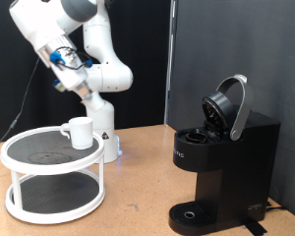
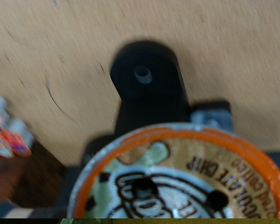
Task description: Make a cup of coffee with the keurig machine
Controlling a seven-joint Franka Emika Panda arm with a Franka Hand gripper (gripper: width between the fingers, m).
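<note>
The keurig machine (image 1: 221, 162) stands on the wooden table at the exterior view's right, with its rounded lid (image 1: 231, 106) hinged up and open. In the wrist view it is a blurred black shape (image 2: 145, 84) some way off. The cup (image 1: 80, 132), a white mug, stands on the top tier of a round rack. My gripper (image 1: 62, 61) is raised high at the exterior view's upper left, above the rack and far from the machine. The wrist view shows a coffee pod (image 2: 182, 182) with an orange-rimmed printed lid close up in the gripper. The fingers themselves are hidden.
A white two-tier round rack (image 1: 49, 157) with dark shelves stands at the exterior view's left. The robot's white base (image 1: 103, 133) is right behind it. Bare wooden table (image 1: 138, 187) lies between the rack and the machine. Some colourful items (image 2: 5, 131) show at the wrist view's edge.
</note>
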